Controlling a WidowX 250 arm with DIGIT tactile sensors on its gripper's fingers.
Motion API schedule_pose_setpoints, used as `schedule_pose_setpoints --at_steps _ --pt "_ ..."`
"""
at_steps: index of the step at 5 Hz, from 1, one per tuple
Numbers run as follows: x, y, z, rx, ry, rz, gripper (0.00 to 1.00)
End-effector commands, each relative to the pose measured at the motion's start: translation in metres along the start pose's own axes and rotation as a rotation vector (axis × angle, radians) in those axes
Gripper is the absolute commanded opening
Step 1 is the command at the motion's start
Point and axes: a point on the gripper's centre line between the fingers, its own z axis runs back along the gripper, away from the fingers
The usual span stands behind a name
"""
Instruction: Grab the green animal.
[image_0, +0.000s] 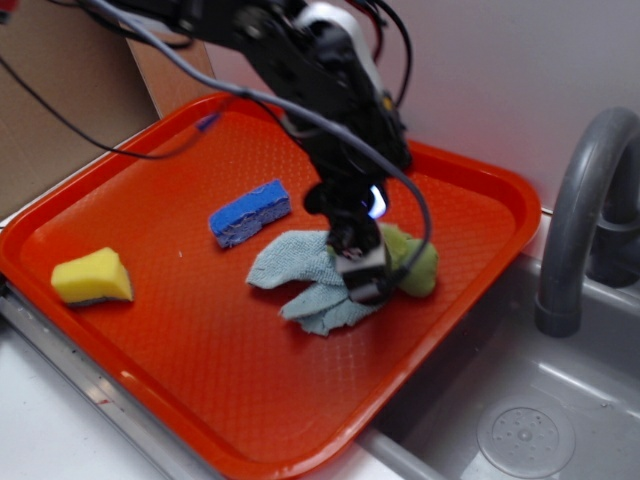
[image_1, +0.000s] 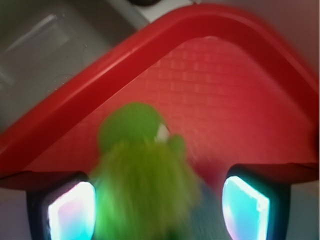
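The green animal (image_0: 412, 262) lies on the red tray (image_0: 180, 340) beside a pale blue-green rag (image_0: 300, 280), partly hidden by my arm in the exterior view. In the wrist view the green animal (image_1: 142, 180) fills the space between my fingers, its fuzzy body against the left pad (image_1: 70, 210) and a clear gap to the right pad (image_1: 246, 207). My gripper (image_1: 157, 210) is open and set low around the toy. The gripper (image_0: 362, 275) hangs over the toy's left end in the exterior view.
A blue sponge (image_0: 250, 212) and a yellow sponge (image_0: 92, 278) lie on the tray to the left. A grey sink (image_0: 520, 420) with a grey faucet (image_0: 580, 220) sits to the right of the tray. A white wall stands behind.
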Motion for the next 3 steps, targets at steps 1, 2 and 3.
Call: schedule_pose_setpoints --at_steps 1,2,3 --pt "0.006 -0.009 -0.002 -0.024 -0.029 -0.052 0.00" --pt "0.002 -0.009 -0.001 -0.041 -0.047 -0.032 0.00" --pt "-0.006 0.002 0.015 -0.066 -0.065 0.053 0.00"
